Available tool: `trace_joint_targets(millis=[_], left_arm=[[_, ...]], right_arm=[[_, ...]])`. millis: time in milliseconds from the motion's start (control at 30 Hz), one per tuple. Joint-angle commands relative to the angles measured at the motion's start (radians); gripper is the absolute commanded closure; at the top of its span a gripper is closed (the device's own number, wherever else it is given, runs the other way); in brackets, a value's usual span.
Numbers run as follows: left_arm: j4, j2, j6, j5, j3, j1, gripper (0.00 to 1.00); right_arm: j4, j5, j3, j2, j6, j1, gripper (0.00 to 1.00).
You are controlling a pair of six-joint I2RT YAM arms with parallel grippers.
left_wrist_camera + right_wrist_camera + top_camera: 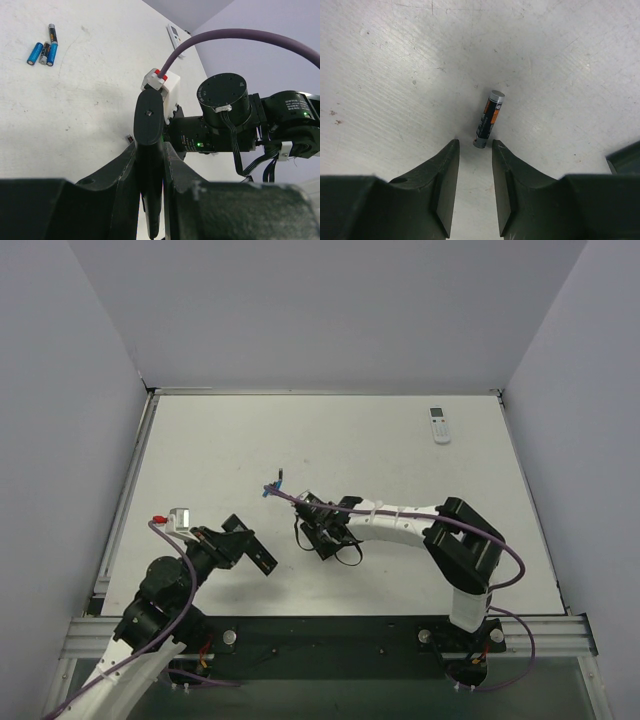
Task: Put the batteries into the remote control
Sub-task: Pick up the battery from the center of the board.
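My left gripper is shut on the slim black remote control and holds it off the table. In the left wrist view the remote stands edge-on between the closed fingers. My right gripper is open, low over the table. A dark battery with an orange band lies just beyond its fingertips, its near end level with them. Several more batteries, blue and dark, lie together on the table beyond both grippers.
A small white remote lies at the far right of the white table; it also shows in the left wrist view. The right arm's wrist is close in front of my left gripper. Grey walls enclose the table.
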State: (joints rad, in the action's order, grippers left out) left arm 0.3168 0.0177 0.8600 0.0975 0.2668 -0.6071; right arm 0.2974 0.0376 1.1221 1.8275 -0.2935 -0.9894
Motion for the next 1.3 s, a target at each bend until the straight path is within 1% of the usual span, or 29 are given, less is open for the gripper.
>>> trace_joint_targets(millis=[0, 100, 367, 467, 600, 700, 733, 800, 900, 933, 967, 1100, 1133, 1267], left_arm=[[-0.102, 0.007, 0.034, 0.008, -0.009, 0.000, 1.00], [-0.116, 0.011, 0.048, 0.008, -0.026, 0.000, 1.00], [-0.137, 0.033, 0.068, 0.002, -0.041, 0.000, 1.00], [-0.146, 0.044, 0.073, 0.004, -0.044, 0.000, 1.00], [-0.159, 0.051, 0.085, -0.004, -0.049, 0.000, 1.00], [-0.185, 0.051, 0.105, -0.010, -0.067, 0.000, 1.00], [-0.205, 0.051, 0.119, -0.016, -0.083, 0.000, 1.00], [-0.234, 0.054, 0.131, -0.024, -0.101, 0.000, 1.00], [-0.281, 0.064, 0.163, -0.042, -0.136, 0.000, 1.00], [-0.301, 0.067, 0.183, -0.053, -0.147, 0.000, 1.00], [-0.346, 0.073, 0.195, -0.056, -0.167, 0.000, 1.00], [-0.450, 0.097, 0.263, -0.076, -0.227, 0.000, 1.00], [-0.491, 0.103, 0.289, -0.078, -0.236, 0.000, 1.00], [-0.577, 0.136, 0.346, -0.090, -0.267, 0.000, 1.00]], right_arm=[[0.022, 0.068, -0.068, 0.003, -0.027, -0.006, 0.73], [0.005, 0.106, -0.077, 0.004, -0.049, -0.005, 0.73], [-0.066, 0.125, -0.104, 0.010, -0.068, -0.003, 0.74], [-0.070, 0.127, -0.102, 0.012, -0.082, -0.005, 0.76], [-0.067, 0.136, -0.119, -0.008, -0.085, -0.005, 0.82], [-0.066, 0.143, -0.142, -0.039, -0.082, -0.006, 0.89], [-0.061, 0.145, -0.148, -0.048, -0.079, -0.006, 0.94], [-0.054, 0.145, -0.157, -0.086, -0.058, -0.008, 0.99], [-0.005, 0.147, -0.142, -0.157, -0.024, -0.020, 1.00], [0.035, 0.145, -0.133, -0.178, -0.003, -0.032, 1.00], [0.058, 0.143, -0.121, -0.221, 0.010, -0.035, 1.00], [0.175, 0.108, -0.032, -0.321, 0.063, -0.063, 1.00], [0.218, 0.084, -0.015, -0.338, 0.073, -0.066, 1.00], [0.293, 0.010, 0.077, -0.407, 0.097, -0.103, 1.00]])
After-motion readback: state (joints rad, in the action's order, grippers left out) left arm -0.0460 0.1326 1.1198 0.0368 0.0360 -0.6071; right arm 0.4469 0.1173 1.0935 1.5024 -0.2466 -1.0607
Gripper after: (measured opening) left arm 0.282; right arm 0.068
